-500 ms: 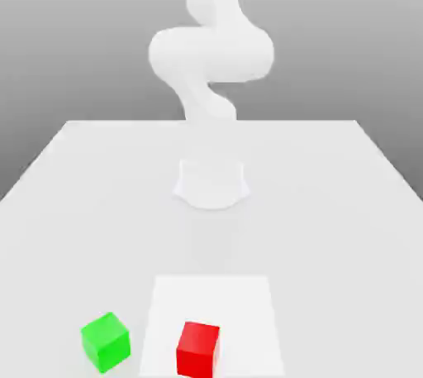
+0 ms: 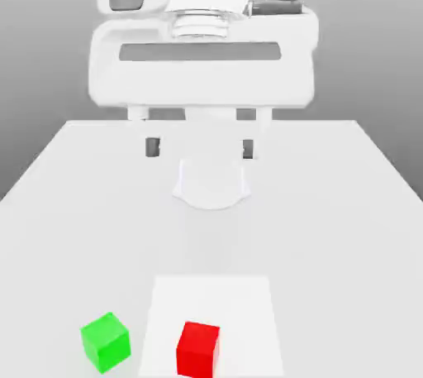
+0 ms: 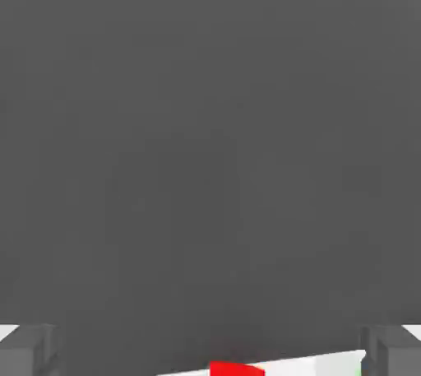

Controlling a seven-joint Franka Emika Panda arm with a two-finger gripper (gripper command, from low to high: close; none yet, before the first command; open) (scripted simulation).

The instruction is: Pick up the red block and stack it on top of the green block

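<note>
1. So far nothing of the stacking is done: the red block (image 2: 197, 351) sits at the bottom centre of the exterior view, on a white patch (image 2: 248, 310) of the table (image 2: 330, 227).
2. The green block (image 2: 106, 342) is in the lower left of that frame, near the red one but apart, with nothing on top.
3. The gripper (image 2: 200, 148) hangs in the upper half, its fingers wide apart with nothing between them. Approach, grasp, lift, placing and release all seem left.
4. In the hand view, the bottom edge cuts off the red block; a green sliver at lower right is probably the other block, mostly hidden.
</note>
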